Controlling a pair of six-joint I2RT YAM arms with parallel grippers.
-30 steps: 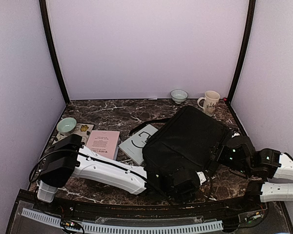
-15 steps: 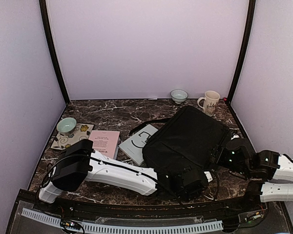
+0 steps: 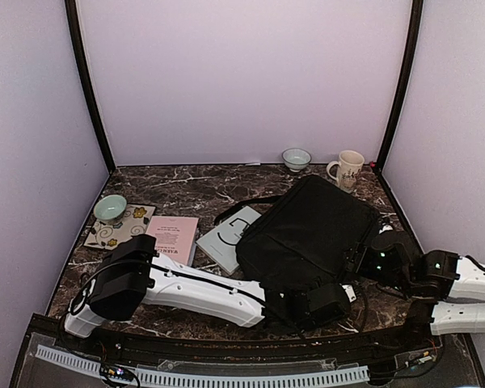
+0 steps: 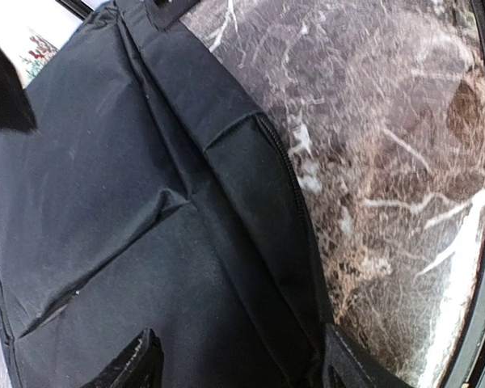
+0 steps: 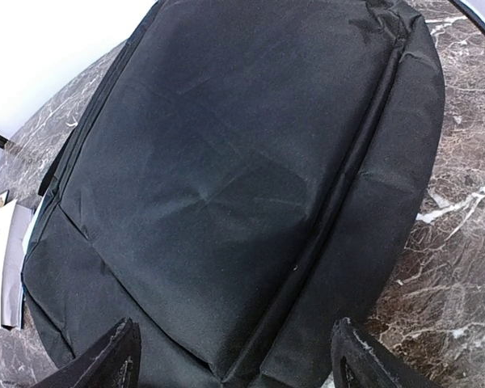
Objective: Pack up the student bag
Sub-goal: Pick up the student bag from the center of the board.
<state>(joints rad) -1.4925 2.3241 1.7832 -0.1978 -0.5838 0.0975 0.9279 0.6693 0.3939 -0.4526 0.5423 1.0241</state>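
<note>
a black student bag (image 3: pixel 307 226) lies flat in the middle of a dark marble worktop (image 3: pixel 186 190), tilted, with its zip (image 4: pixel 295 194) seemingly closed. to its left, not yet packed, are a pink book (image 3: pixel 171 237) and a grey notebook (image 3: pixel 226 238) that touches the bag's edge. a mug (image 3: pixel 347 168) and a small bowl (image 3: pixel 296 158) stand at the back.

the left arm reaches along the near edge to the bag's near corner. in its wrist view the left pincer (image 4: pixel 238 368) is spread wide and holds nothing, its fingers straddling the zipped side seam. the right pincer (image 5: pixel 234 368) hovers at the bag's right edge, also wide open and empty, looking across the flat front panel.

the step in hand looks like opening the bag. no zip pull shows in any view, so the left pincer should probably follow the zip line until the pull appears, then close on the pull alone, not on the fabric. the right pincer would do well to pin the bag, since the soft cloth may slide or bunch.
</note>
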